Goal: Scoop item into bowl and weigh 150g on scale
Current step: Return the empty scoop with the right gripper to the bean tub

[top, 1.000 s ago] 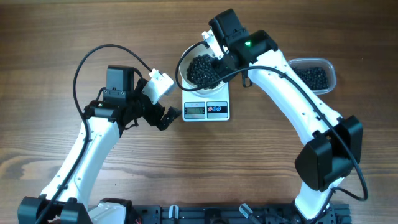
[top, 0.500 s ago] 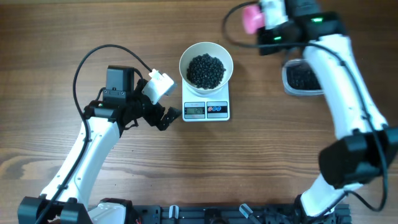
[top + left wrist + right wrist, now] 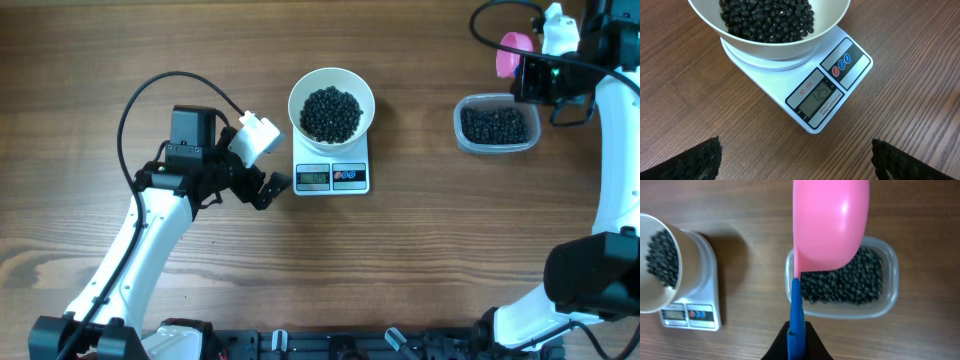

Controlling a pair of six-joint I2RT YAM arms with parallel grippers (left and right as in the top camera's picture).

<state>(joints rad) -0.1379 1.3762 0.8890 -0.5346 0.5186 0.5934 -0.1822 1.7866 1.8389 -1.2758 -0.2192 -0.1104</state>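
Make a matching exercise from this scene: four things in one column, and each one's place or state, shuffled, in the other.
Things:
1. bowl
2. scoop
3. tub
4. left gripper

Places or states:
A. open, holding nothing
B. on the table, right of the scale
C. held by the right gripper
D. on the scale, holding beans

Pairs: 1-D, 2-C, 3-B, 4-A

You are working in a robot lab. Two cabled white arms (image 3: 150,235) are standing at a wooden table (image 3: 400,270).
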